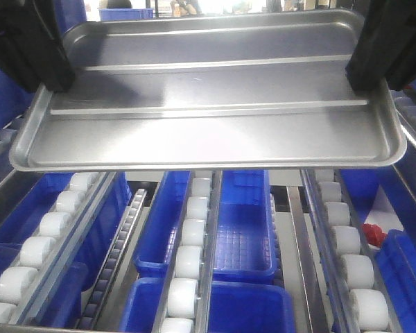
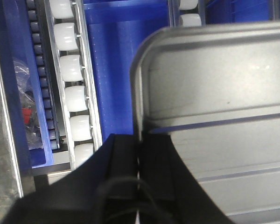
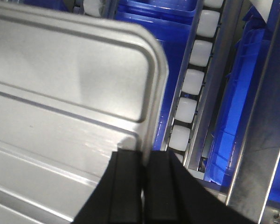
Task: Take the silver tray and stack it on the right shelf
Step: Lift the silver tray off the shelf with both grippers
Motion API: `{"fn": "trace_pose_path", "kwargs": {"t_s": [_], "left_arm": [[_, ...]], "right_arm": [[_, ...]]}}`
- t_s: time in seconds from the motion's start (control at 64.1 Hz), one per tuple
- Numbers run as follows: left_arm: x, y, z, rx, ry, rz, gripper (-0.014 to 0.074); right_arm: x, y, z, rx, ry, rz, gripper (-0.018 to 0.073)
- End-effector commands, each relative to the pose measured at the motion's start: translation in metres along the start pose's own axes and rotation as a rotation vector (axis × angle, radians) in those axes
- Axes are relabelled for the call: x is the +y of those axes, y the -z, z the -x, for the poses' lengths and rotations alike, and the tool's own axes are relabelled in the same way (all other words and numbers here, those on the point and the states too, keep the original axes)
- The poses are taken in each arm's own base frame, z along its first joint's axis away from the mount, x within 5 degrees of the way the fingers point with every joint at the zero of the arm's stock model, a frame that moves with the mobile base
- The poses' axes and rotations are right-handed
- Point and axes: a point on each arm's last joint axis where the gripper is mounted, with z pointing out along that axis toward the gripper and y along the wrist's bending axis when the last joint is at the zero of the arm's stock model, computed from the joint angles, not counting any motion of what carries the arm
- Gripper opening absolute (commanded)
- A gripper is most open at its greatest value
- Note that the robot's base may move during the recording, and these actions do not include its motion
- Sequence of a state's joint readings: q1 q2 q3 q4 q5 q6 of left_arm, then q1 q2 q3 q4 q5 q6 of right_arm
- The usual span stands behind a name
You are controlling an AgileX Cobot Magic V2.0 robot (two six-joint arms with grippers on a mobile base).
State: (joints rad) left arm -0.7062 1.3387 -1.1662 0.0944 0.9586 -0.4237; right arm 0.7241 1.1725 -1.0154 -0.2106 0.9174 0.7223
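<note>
Left gripper (image 2: 140, 145) pinched shut on left rim of silver tray (image 1: 208, 104). Tray spans between both grippers, airborne above roller rails (image 1: 187, 267) and blue bins (image 1: 244, 243). Right gripper (image 3: 144, 157) pinched on right rim. Looks like carry step. Next: lower both ends together onto right shelf, then release.

Front view: you see open-topped blue bins on the lower level. The centre bin (image 1: 244, 239) has a gridded floor. A narrower bin (image 1: 158, 229) sits just to its left, and the near bin (image 1: 253, 305) lies closer to the camera. A red object (image 1: 374, 236) shows at the right, beside the right-hand bin (image 1: 405, 277); it is too small to identify. Left wrist view: you see a crumpled clear plastic bag (image 2: 23, 88) with a red item (image 2: 26, 113) inside.
</note>
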Motion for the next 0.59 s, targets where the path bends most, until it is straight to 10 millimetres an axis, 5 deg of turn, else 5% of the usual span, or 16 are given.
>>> {"fn": "trace_pose_path", "kwargs": {"t_s": [0.0,0.577], "left_arm": [[-0.0005,0.0151,0.0053,-0.059,-0.046,0.004,-0.0102],[-0.0005,0.0151,0.0053,-0.059,-0.046,0.004,-0.0102]], "right_arm": [[0.0,0.0154,0.012,-0.111,0.038,0.029,0.0057],[0.0,0.0154,0.012,-0.111,0.038,0.029,0.0056]]}}
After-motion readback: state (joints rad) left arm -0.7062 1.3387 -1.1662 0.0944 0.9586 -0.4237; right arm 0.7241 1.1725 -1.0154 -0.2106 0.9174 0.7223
